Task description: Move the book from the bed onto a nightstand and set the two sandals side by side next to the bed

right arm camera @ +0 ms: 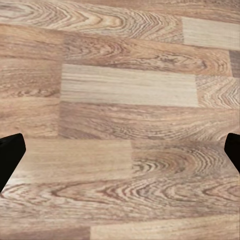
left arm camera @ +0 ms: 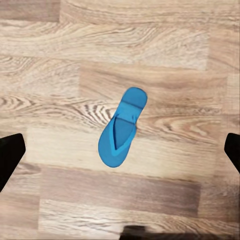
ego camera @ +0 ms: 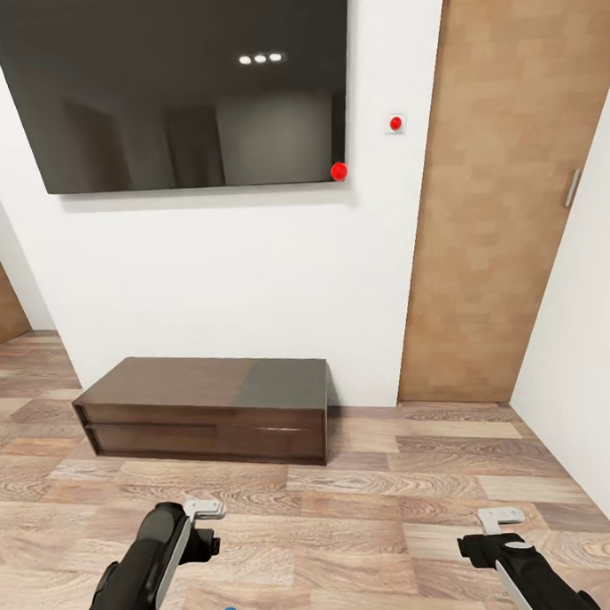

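Against the far wall, head view: black TV mounted on white, a red dot at its lower right corner; low dark brown TV bench standing on the plank floor beneath it; wooden door to the right.
Head view, arms: left gripper and right gripper both held low over the floor, forearms reaching forward from the bottom edge of the picture.
Head view, sandal: a blue tip at the bottom edge, just right of the left arm.
Left wrist view: one blue sandal lying flat on the floor, strap side up, alone between the two dark fingers, which stand wide apart and hold nothing.
Right wrist view: bare planks; fingers spread just as wide, nothing between them.
Writing: no readable lettering on any item.
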Robot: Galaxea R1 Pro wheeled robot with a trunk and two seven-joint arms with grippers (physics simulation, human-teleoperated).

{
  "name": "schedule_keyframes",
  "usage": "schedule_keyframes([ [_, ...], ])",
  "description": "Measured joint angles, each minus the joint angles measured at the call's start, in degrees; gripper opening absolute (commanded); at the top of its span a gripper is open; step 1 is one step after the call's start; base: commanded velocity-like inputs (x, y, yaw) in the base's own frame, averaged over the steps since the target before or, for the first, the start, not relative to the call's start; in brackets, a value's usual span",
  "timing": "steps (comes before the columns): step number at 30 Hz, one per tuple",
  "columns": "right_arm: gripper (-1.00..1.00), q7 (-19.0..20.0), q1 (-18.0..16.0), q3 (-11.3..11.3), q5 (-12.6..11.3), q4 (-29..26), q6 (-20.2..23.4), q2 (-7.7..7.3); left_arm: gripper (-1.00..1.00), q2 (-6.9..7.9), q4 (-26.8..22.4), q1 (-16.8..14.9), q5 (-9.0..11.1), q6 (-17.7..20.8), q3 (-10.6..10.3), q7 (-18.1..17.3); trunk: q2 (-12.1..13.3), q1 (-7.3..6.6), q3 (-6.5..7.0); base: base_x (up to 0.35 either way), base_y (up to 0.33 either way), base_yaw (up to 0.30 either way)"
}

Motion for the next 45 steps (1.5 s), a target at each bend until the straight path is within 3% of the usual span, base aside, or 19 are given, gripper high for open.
schedule_keyframes([
  [7,1.0,0.0,0.0,0.0,0.0,0.0,-0.1,0.0,1.0,-0.14,0.1,0.0,-0.7,-0.1,-0.4,-0.1,-2.8,1.54,-1.26,0.0,0.0,0.0],
  [45,1.0,0.0,0.0,0.1,0.3,0.2,-0.2,0.08,1.0,-0.26,0.0,0.0,-0.6,-0.2,-0.5,-0.5,-18.0,9.89,-8.08,0.0,0.0,0.0],
])
